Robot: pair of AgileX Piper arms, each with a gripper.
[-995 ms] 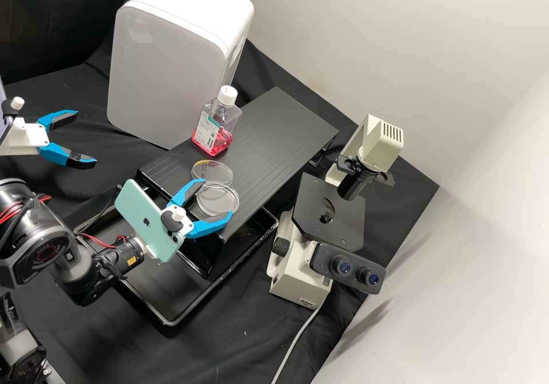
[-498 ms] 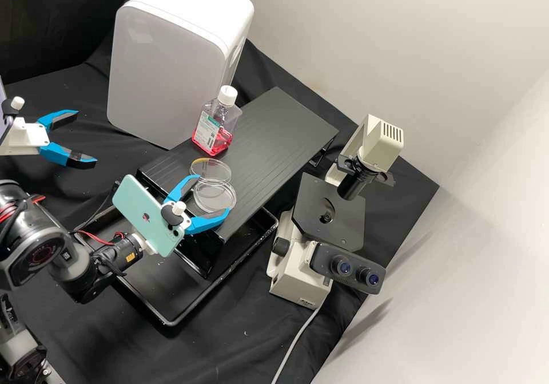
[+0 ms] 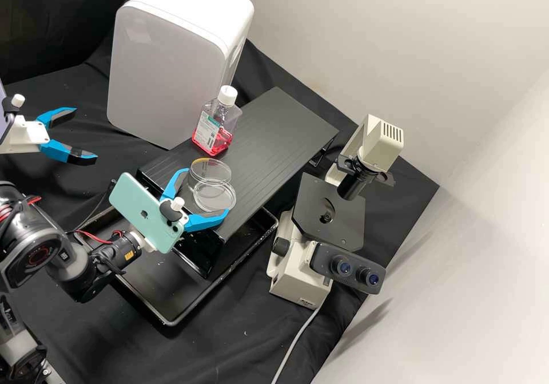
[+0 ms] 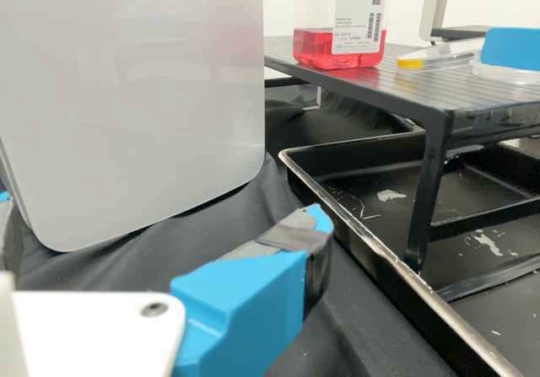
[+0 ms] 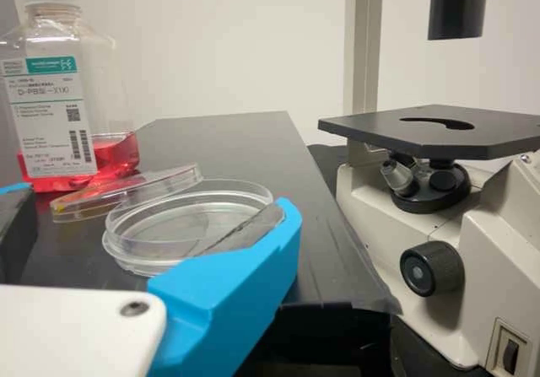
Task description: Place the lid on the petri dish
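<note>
1. Lid: clear flat round plastic lid, yellowish at one edge, lying tilted. One edge appears propped on the rim of the clear shallow round plastic petri dish; the other edge is down on the black slatted raised platform. Lid not seated.
2. Step in hand (judged): centre lid over dish and drop it flat. To do it well, touch the lid by its rim only, low and slow, and level it w/ the dish before release. A tilted lid will likely catch one wall and slide off. Smooth plastic on smooth slats prob. skates if shoved, so the dish needs bracing or a v. light push.
3. Right gripper: blue fingers spread wide, nothing held. Dish lies between the fingers, near the tips; contact w/ dish wall cannot be told. Lid lies just beyond the dish, on the side away from the wrist.
4. Left gripper: spread open, empty, well apart from platform, beside white rounded box.
5. Surroundings: clear flask w/ red liquid and white cap on platform behind lid; white microscope beside platform.
</note>
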